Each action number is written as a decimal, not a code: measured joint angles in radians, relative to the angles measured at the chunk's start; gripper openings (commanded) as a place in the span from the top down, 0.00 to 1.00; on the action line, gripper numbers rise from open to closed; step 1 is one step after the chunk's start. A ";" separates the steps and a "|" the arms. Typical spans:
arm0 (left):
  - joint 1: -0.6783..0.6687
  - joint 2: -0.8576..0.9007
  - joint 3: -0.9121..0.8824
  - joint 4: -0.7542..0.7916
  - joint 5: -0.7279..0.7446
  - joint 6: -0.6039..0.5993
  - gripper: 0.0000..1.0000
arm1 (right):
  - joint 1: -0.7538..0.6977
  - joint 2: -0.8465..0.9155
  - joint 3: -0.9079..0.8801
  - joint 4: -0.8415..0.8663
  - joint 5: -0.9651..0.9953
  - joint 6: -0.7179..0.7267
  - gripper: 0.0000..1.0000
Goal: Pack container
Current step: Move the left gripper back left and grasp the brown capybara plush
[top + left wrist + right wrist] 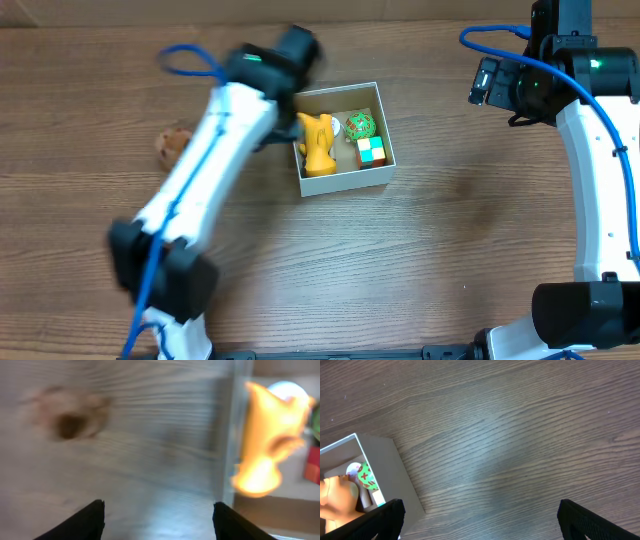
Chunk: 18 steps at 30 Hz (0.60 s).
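Toward table far edge, beside container: with left gripper released, empty.
Risked clipping its left wall, spilling the yellow toy.

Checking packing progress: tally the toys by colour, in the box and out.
Yellow-orange plastic figure, in white-walled cardboard container: 1
Green round toy with red marks, inside: 1
Green-white-orange cube, inside: 1
Pale round thing, inside, partly hidden: 1
Brown lumpy toy, outside on table: 1
Total: 5

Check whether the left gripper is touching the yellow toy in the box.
Apart. Left wrist view: the left gripper is open over bare table, and the yellow toy lies beyond the box wall, clear of both fingers.
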 measured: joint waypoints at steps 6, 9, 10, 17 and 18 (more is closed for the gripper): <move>0.179 -0.135 -0.006 -0.044 -0.029 -0.021 0.28 | 0.000 0.000 0.000 0.000 0.000 0.000 0.00; 0.232 -0.142 -0.090 0.015 -0.030 -0.013 0.28 | 0.000 0.000 0.000 -0.001 0.000 0.000 0.00; 0.247 -0.138 -0.133 0.050 -0.026 -0.010 0.26 | 0.000 0.000 0.000 -0.001 0.000 0.000 0.00; 0.362 -0.115 -0.364 0.285 0.036 0.066 0.10 | 0.000 0.000 0.000 0.000 0.000 0.000 0.00; 0.372 -0.115 -0.378 0.302 0.040 0.072 0.06 | 0.000 0.000 0.000 -0.001 0.000 0.000 0.00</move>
